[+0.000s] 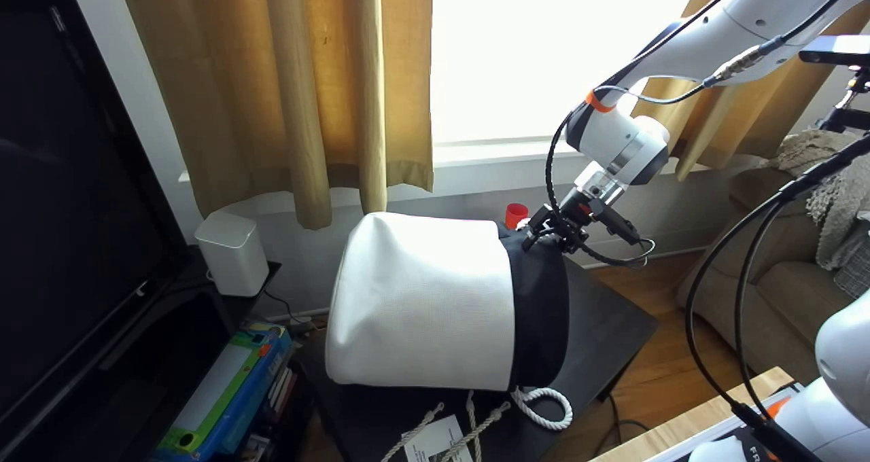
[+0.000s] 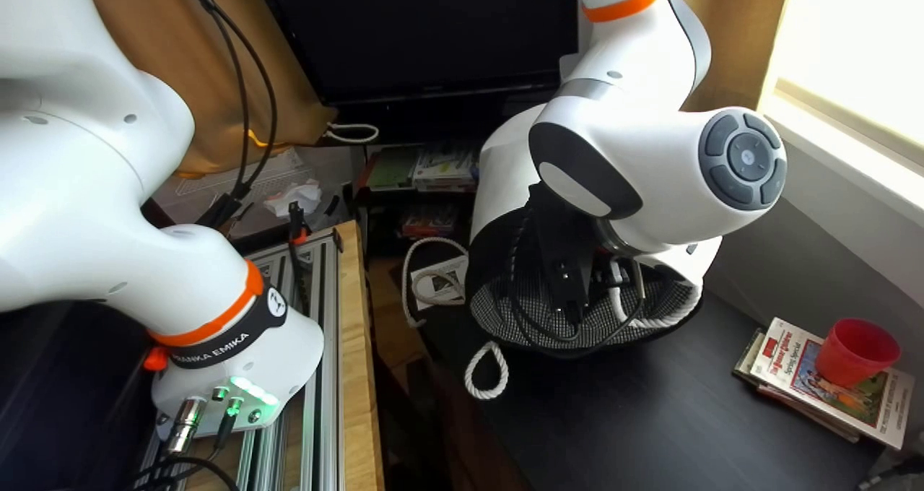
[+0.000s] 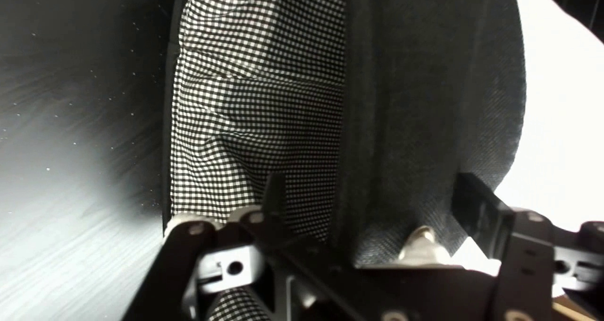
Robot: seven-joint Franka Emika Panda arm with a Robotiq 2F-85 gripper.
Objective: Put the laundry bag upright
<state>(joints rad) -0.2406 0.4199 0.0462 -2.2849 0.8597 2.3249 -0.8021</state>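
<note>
Wrist view: jaws apart, astride the rim (image 3: 361, 122)! Bag (image 1: 421, 306) lies sideways; grip and tip-up both left to do.

A: What surface do we have before us?
B: We see a smooth black counter (image 2: 650, 419); in the wrist view we make out tiny pale specks and a bright sheen at lower left.
A: What do we find lying on it?
B: The large white laundry bag (image 1: 425, 306), with a black rim band, lies on its side. In an exterior view we look into its mouth, lined in black-and-white check. One white rope loop (image 1: 567, 412) shows at the counter's edge; whether it rests or hangs, we cannot tell.
A: And beside the bag?
B: Near it but apart, we find a small stack of thin books (image 2: 834, 398) lying flat.
</note>
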